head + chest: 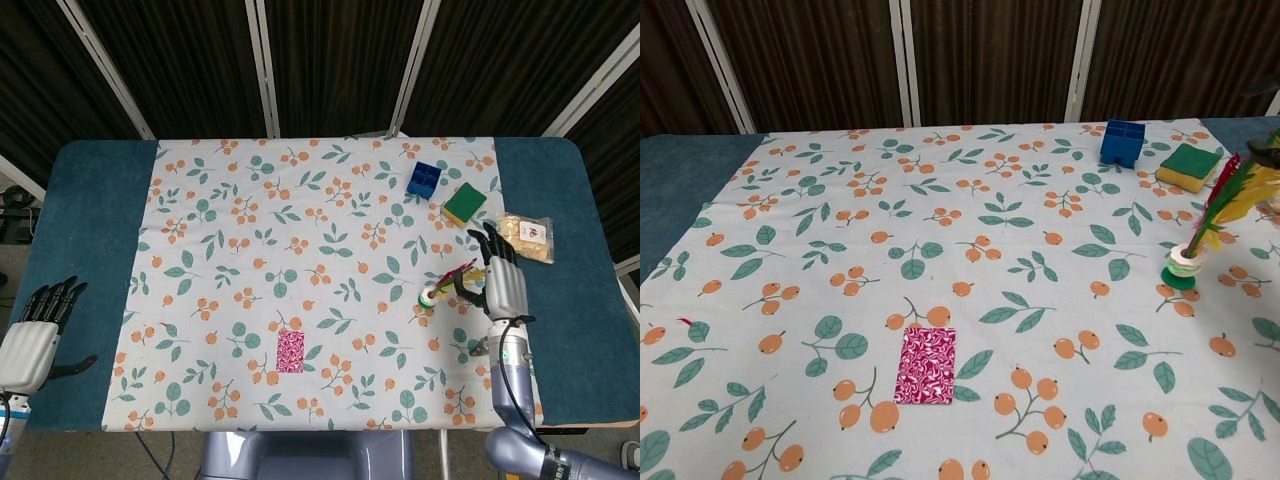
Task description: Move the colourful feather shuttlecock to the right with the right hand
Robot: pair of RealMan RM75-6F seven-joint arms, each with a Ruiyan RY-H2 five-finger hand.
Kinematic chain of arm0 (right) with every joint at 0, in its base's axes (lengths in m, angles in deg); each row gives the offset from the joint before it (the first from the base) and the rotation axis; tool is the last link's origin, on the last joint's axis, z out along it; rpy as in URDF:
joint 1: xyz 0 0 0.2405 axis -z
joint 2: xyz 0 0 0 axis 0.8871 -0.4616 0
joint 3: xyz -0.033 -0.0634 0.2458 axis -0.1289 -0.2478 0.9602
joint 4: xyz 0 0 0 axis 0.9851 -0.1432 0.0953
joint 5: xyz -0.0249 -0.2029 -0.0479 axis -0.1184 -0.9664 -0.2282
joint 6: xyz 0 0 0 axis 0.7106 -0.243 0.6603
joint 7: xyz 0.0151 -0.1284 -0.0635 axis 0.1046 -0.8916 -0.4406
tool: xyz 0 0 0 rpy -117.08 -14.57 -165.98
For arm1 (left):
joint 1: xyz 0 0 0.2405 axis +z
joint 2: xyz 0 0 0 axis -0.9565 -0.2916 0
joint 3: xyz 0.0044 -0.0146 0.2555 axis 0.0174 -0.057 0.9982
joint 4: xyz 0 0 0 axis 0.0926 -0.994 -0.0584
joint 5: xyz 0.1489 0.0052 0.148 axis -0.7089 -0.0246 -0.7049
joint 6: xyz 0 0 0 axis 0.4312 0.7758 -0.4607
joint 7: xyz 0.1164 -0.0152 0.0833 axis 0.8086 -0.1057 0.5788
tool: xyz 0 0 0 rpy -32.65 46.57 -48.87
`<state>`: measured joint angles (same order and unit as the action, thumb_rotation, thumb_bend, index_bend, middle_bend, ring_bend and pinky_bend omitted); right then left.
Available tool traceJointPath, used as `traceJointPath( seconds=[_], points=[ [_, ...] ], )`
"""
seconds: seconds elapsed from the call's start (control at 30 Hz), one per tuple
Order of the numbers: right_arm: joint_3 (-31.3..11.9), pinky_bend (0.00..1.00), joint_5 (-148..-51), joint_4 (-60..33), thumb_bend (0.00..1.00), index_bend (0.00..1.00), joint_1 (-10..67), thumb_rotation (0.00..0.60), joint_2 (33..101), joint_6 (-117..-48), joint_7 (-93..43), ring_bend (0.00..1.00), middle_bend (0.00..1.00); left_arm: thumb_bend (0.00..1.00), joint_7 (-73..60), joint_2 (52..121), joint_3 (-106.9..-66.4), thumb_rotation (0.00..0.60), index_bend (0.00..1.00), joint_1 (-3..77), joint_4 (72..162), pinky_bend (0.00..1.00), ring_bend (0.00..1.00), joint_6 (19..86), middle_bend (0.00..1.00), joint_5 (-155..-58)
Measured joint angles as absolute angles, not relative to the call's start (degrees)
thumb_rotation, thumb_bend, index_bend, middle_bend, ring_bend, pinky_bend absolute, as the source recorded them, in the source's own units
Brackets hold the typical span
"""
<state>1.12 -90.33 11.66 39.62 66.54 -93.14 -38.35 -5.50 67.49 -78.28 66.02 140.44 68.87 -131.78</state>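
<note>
- The right hand (503,283) sits over the right part of the flowered cloth (300,250), back upward, its fingers (496,243) spread and pointing away from the robot
- Its thumb side reaches toward the feathers of the colourful feather shuttlecock (447,283); the feather tips lie right at the hand, but I cannot tell from either view whether it pinches them or merely touches them
- The shuttlecock leans steeply to the right; its round green and white base (1181,268) rests on the cloth, and its red, yellow and green feathers (1232,195) slant up toward the right edge of the chest view
- Only a dark sliver of the right hand shows at the right edge of the chest view
- Just beyond the hand, on the blue table cover (90,220), lies a clear snack bag (526,237)
- Further back on the cloth are a green and yellow sponge (464,203) and a blue block (424,179), near one another but apart
- A pink patterned card (290,351) lies flat on the near middle of the cloth, well apart from the shuttlecock
- The left hand (35,330) rests at the near left corner of the table, holding nothing, fingers extended together and thumb out to the side
- Dark panels with pale frames (265,65) stand behind the table
</note>
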Motion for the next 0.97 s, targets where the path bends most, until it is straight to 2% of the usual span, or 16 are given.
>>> traceJointPath(
  seconds=[0.37, 0.6, 0.83, 0.97],
  points=[
    [-1.6, 0.00, -95.1, 16.2, 0.32, 0.11, 46.0, 0.600, 56.1, -96.6, -35.7, 0.00, 0.00, 0.08, -5.4, 67.4, -78.3, 0.600, 0.00, 66.1, 140.5, 0.00, 0.00, 69.0, 0.00, -131.8],
    [-6.6, 0.00, -102.3, 16.7, 0.24, 0.10, 52.3, 0.600, 48.9, -99.5, -31.1, 0.00, 0.00, 0.07, -4.7, 67.6, -78.2, 0.600, 0.00, 66.1, 140.4, 0.00, 0.00, 69.3, 0.00, -132.2],
    [-14.1, 0.00, -115.7, 10.1, 0.18, 0.05, 56.6, 0.600, 46.9, -103.8, -31.5, 0.00, 0.00, 0.07, -3.7, 67.6, -78.2, 0.600, 0.00, 66.1, 139.7, 0.00, 0.00, 70.0, 0.00, -133.1],
    [-16.3, 0.00, -122.1, 4.5, 0.17, 0.05, 57.3, 0.600, 47.5, -106.5, -34.6, 0.00, 0.00, 0.08, -2.3, 67.8, -78.4, 0.600, 0.00, 66.1, 138.4, 0.00, 0.00, 70.6, 0.00, -133.5]
  ],
)
